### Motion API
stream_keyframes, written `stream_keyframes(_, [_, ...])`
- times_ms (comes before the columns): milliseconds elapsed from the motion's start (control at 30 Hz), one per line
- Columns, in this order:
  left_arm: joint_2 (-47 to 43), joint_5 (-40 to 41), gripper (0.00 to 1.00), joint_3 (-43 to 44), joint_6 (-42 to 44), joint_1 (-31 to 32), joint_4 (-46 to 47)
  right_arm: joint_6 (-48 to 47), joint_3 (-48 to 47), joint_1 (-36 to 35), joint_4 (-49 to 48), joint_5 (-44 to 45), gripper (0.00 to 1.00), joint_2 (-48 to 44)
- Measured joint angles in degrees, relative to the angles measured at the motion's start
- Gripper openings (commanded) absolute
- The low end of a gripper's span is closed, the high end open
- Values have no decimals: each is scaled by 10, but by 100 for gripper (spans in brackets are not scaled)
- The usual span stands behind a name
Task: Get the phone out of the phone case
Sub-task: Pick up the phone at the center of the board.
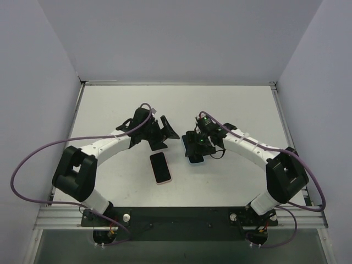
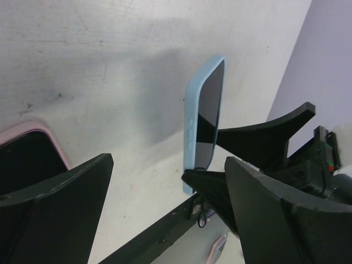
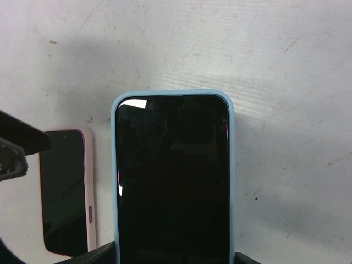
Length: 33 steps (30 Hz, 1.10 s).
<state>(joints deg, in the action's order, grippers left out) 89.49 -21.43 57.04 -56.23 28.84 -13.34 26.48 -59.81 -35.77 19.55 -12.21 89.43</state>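
Note:
A phone (image 3: 173,176) with a dark screen sits in a light blue phone case (image 3: 114,165). My right gripper (image 3: 173,258) is shut on its lower end, one finger on each long side. In the left wrist view the cased phone (image 2: 204,118) stands on edge above the table, clamped by the right gripper's black fingers (image 2: 258,135). From above, the blue case (image 1: 194,160) shows just under the right gripper (image 1: 196,149). My left gripper (image 2: 168,165) is open and empty, a short way left of the phone (image 1: 165,132).
A second phone in a pink case (image 1: 160,167) lies flat, screen up, between the arms, also in the wrist views (image 3: 66,192) (image 2: 27,154). The black base rail (image 1: 176,217) runs along the near edge. Grey walls enclose the white table (image 1: 231,104).

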Motion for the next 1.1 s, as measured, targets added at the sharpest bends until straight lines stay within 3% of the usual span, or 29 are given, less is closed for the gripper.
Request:
stream_keyframes(233, [33, -44, 93, -2, -48, 2, 92, 20, 4, -19, -4, -6, 22, -2])
stream_keyframes(467, [74, -68, 85, -8, -76, 18, 157, 27, 4, -38, -7, -10, 24, -2])
stream_keyframes(700, [101, -88, 69, -25, -97, 27, 191, 35, 4, -45, -7, -11, 32, -11])
stream_keyframes(800, [104, -93, 58, -28, -106, 30, 209, 37, 4, -47, -8, -11, 37, -22])
stream_keyframes(900, [109, -98, 34, -31, -115, 33, 231, 38, 4, -48, -9, -12, 54, -29])
stream_keyframes(933, [112, -101, 27, -32, -119, 35, 239, 38, 4, -48, -10, -12, 69, -30])
stream_keyframes(967, [115, -103, 4, -33, -123, 38, 247, 38, 4, -48, -9, -13, 74, -30])
stream_keyframes(1000, [118, -106, 0, -36, -123, 40, 257, 40, 4, -48, -8, -13, 82, -30])
stream_keyframes(1100, [123, -112, 0, -48, -136, 40, 283, 42, 4, -45, -7, -17, 94, -35])
